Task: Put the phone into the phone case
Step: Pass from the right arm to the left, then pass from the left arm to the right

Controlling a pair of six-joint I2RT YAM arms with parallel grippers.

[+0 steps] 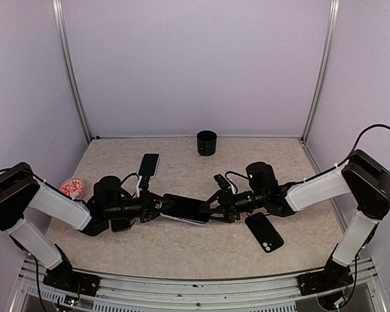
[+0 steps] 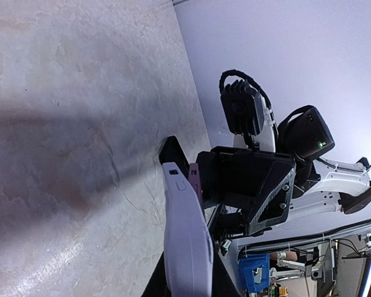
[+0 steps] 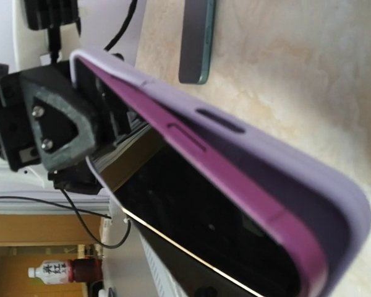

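Note:
A dark-screened phone (image 1: 185,208) with a purple edge (image 3: 235,170) lies only partly inside the lilac phone case (image 3: 284,167), held level above the middle of the table between both arms. My left gripper (image 1: 157,209) is shut on the case's left end; in the left wrist view the case (image 2: 185,235) runs edge-on out from between its dark fingers. At the phone's right end my right gripper (image 1: 212,203) has its fingers spread around it, open. The right wrist view does not show that gripper's own fingers.
A second phone (image 1: 149,164) lies flat at the back left; its teal edge (image 3: 195,37) shows in the right wrist view. A black phone-shaped slab (image 1: 264,232) lies at the front right. A black cup (image 1: 207,142) stands at the back, a red-and-white disc (image 1: 72,188) at the far left.

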